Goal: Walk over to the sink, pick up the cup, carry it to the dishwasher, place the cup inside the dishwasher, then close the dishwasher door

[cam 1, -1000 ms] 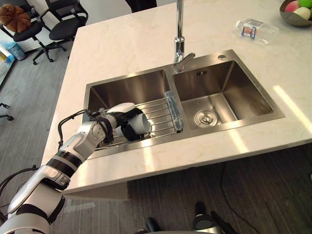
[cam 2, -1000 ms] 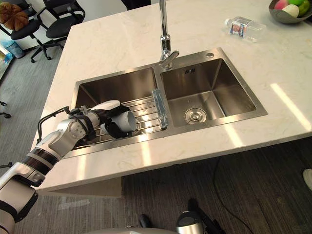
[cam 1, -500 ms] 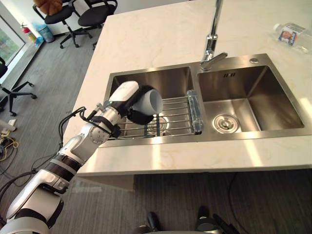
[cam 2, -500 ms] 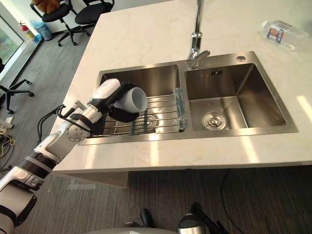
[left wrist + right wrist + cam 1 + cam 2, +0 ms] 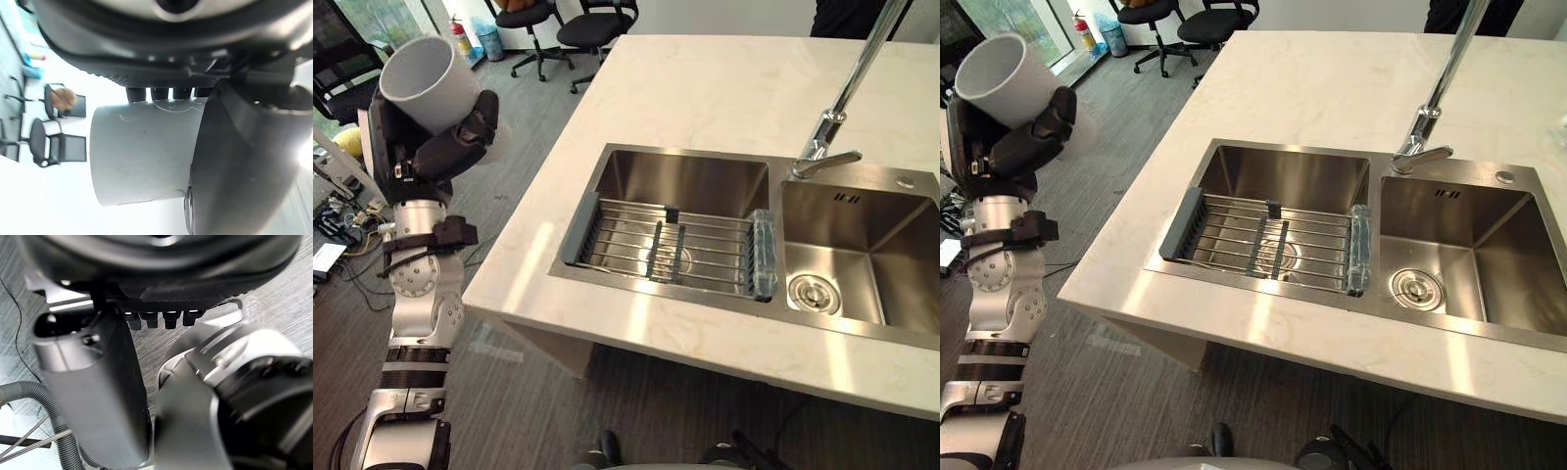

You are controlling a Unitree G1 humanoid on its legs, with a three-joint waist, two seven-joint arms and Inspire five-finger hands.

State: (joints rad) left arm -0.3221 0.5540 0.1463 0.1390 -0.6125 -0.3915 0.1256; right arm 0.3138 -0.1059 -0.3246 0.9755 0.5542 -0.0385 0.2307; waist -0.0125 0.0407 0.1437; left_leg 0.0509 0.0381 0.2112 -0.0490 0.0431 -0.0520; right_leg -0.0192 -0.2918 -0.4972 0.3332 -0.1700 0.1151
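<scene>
The left hand (image 5: pixel 455 142) is clamped round the cup (image 5: pixel 429 80), which sits high, mouth up and tilted, well left of the sink (image 5: pixel 685 186), past the worktop (image 5: pixel 705 88) edge. The right hand is open and empty.

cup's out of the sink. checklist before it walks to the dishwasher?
1. Grip: left hand curled round the cup: ok.
2. Cup clear of the sink and rack, held over the floor beside the counter: ok.
3. Cup mouth up, somewhat tilted: ok.
4. Dishwasher position and door state: cannot tell.
5. Right hand free for the door: ok.
</scene>
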